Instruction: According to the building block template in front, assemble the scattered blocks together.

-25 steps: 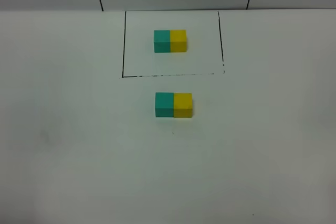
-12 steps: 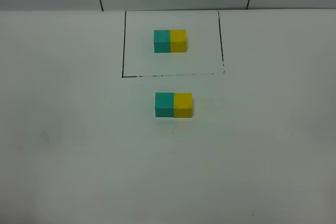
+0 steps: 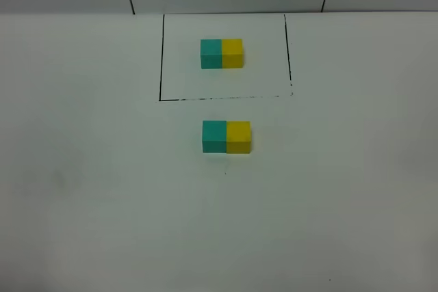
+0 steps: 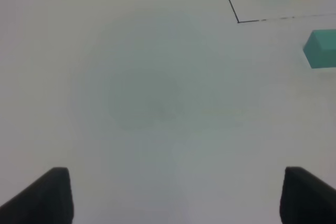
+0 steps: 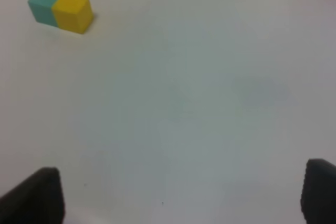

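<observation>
The white table [image 3: 356, 203] holds the template [image 3: 222, 53] inside its black frame. Just below it, the green block [image 3: 214, 135] touches the yellow block [image 3: 239, 136], matching. Both grippers, left [image 4: 173, 195] and right [image 5: 181, 195], are spread wide, holding nothing. Best to leave the blocks alone.

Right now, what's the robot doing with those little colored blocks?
Nothing is being held at this moment. The loose teal cube and yellow cube sit pressed together on the white table, teal on the left, matching the building block template inside the black drawn rectangle behind them. Both arms are pulled back: the left end effector and the right end effector are open over bare table, well away from the cubes. The copy looks finished.
</observation>
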`<state>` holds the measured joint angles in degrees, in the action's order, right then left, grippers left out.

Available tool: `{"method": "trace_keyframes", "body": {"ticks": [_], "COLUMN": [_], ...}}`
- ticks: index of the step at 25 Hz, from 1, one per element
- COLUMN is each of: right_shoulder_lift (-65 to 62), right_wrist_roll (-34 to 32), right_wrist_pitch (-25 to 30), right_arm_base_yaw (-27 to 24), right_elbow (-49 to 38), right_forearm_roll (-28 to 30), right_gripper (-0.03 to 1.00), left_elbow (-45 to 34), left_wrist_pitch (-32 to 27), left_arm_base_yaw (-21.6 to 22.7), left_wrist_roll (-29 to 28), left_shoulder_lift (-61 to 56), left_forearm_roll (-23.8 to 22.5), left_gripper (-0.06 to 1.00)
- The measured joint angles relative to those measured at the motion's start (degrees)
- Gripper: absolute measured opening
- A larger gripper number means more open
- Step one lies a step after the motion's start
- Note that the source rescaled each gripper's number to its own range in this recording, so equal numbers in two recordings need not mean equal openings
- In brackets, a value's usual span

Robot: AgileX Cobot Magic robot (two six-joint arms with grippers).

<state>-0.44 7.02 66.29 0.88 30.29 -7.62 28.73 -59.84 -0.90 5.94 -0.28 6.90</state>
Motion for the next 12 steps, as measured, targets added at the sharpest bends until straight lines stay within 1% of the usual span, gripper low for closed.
{"method": "trace_keyframes", "body": {"ticks": [3,7,12], "right_shoulder_lift": [0.0,0.0,0.0], "right_wrist_roll": [-0.23,-1.34,-1.95], "right_wrist_pitch": [-1.09,-4.7,-5.43], "right_arm_base_yaw": [0.0,0.0,0.0], "right_elbow": [-0.33,-2.14,-2.2], "right_forearm_roll": [-0.21,0.04,0.23], "right_gripper": [0.78,0.76,0.76], "left_elbow": [0.0,0.0,0.0], "left_wrist_pitch": [0.0,0.0,0.0], "left_arm_base_yaw": [0.0,0.0,0.0], "left_wrist_roll": [0.0,0.0,0.0], "left_shoulder_lift": [0.0,0.0,0.0], "left_forearm_roll": [0.0,0.0,0.0], "left_gripper": [0.95,0.95,0.95]}}
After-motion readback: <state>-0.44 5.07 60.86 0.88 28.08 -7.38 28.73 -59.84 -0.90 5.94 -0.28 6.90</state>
